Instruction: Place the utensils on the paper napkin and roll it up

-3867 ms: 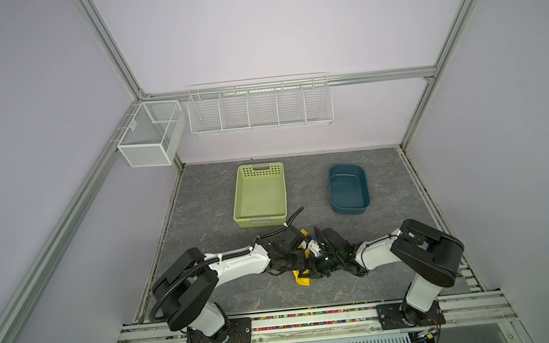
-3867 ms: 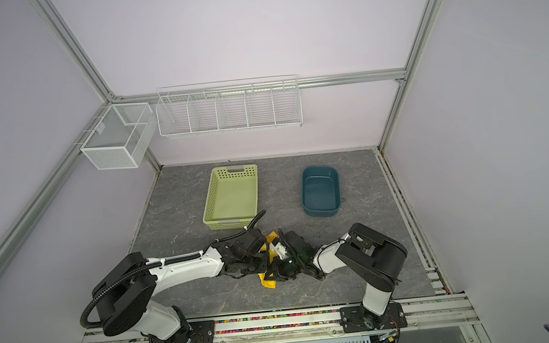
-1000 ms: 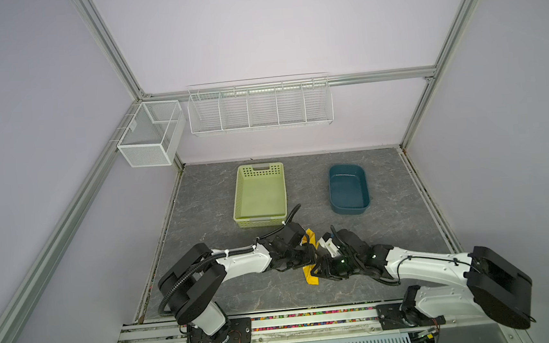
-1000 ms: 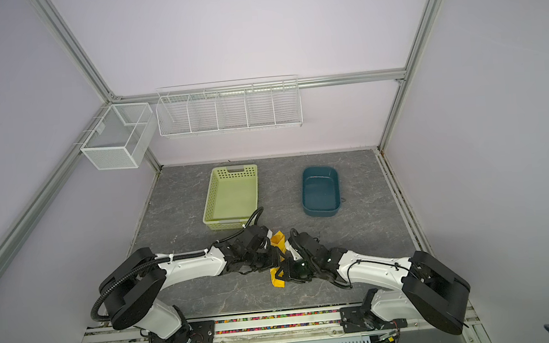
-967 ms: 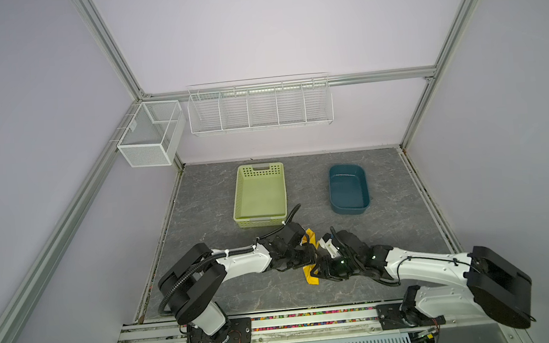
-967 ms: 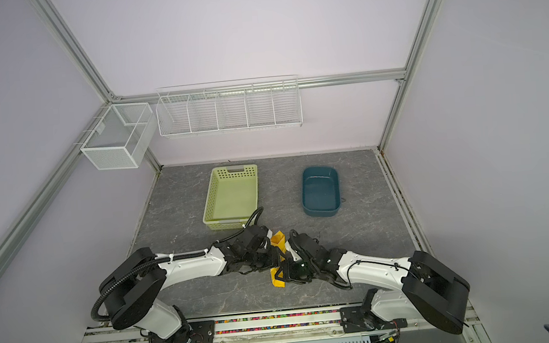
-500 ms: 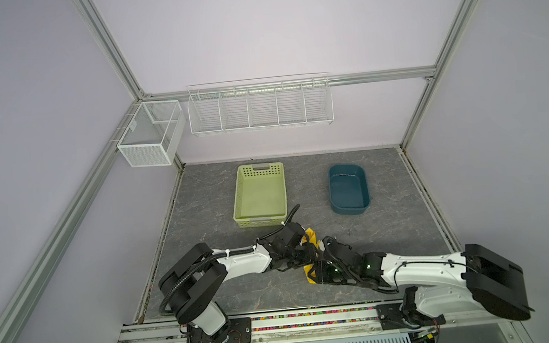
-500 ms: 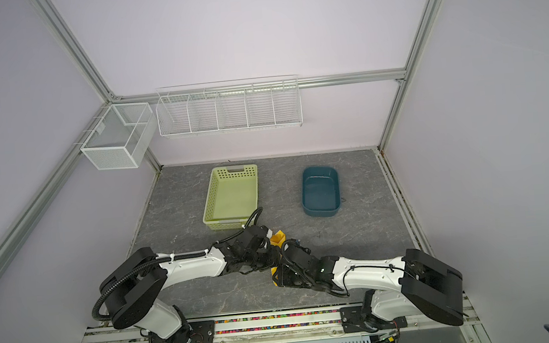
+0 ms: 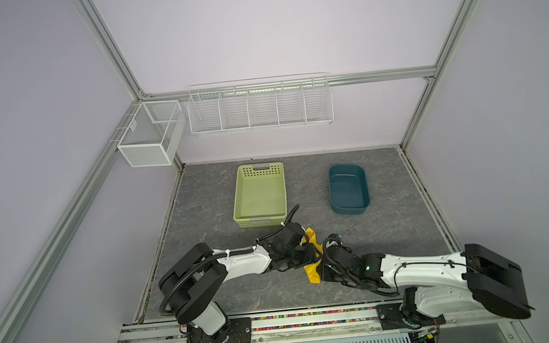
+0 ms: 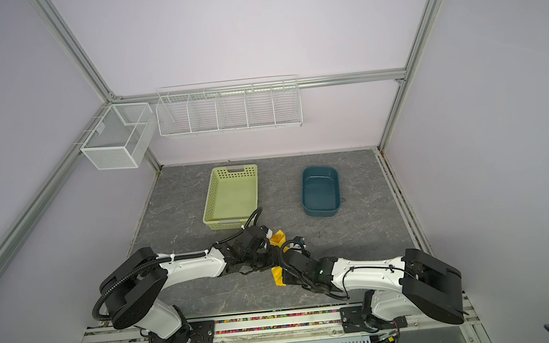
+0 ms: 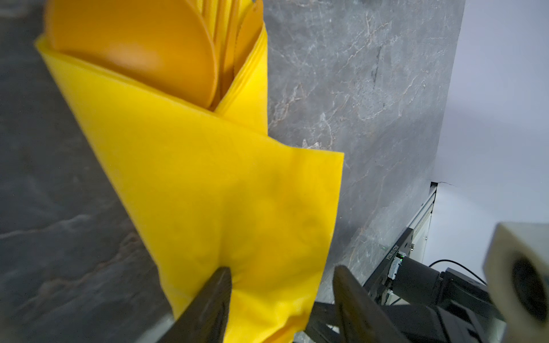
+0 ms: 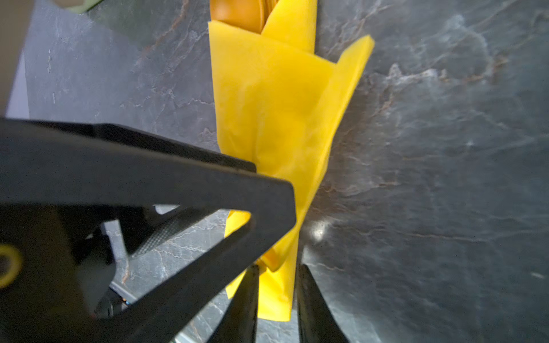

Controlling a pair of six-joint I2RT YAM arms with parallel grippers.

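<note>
- Yellow napkin (image 11: 225,190) lies rolled around orange utensils (image 11: 142,50) on the counter (image 9: 389,237).
- Left end effector (image 11: 282,294) half open, one finger (image 11: 214,294) pressing the napkin.
- Right end effector (image 12: 277,285) slightly open at the napkin's end.

A pale green perforated plastic basket (image 9: 260,221) stands on the grey marbled tabletop (image 9: 390,216) towards the back. A dark teal rounded plastic tub (image 9: 350,210) sits to its right, well apart. On the lilac back wall hangs a long white wire rack (image 9: 260,111) split into compartments. A white mesh box (image 9: 146,152) hangs beside it in the left corner, on the aluminium frame (image 9: 106,48).
</note>
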